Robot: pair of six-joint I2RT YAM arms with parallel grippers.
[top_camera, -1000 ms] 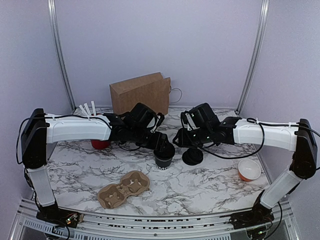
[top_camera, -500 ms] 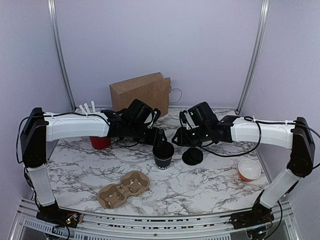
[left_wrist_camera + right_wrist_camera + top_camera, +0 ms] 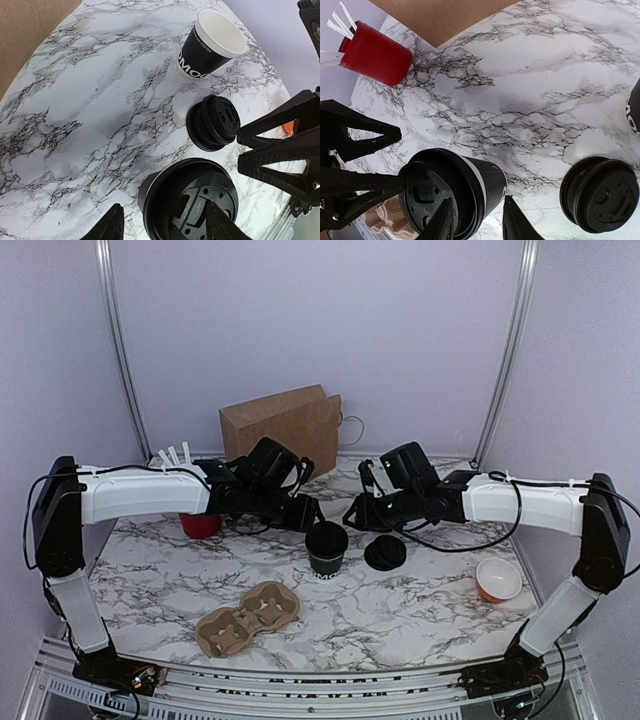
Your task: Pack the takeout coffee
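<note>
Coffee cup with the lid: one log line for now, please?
takeout coffee: lidded, upright on table | left gripper: open, empty | right gripper: open, empty

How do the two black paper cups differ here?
The takeout coffee wears a black lid; the open cup has none. The open cup shows its white inside; the takeout coffee's is hidden. Both are upright black paper cups, with a loose lid between them.
</note>
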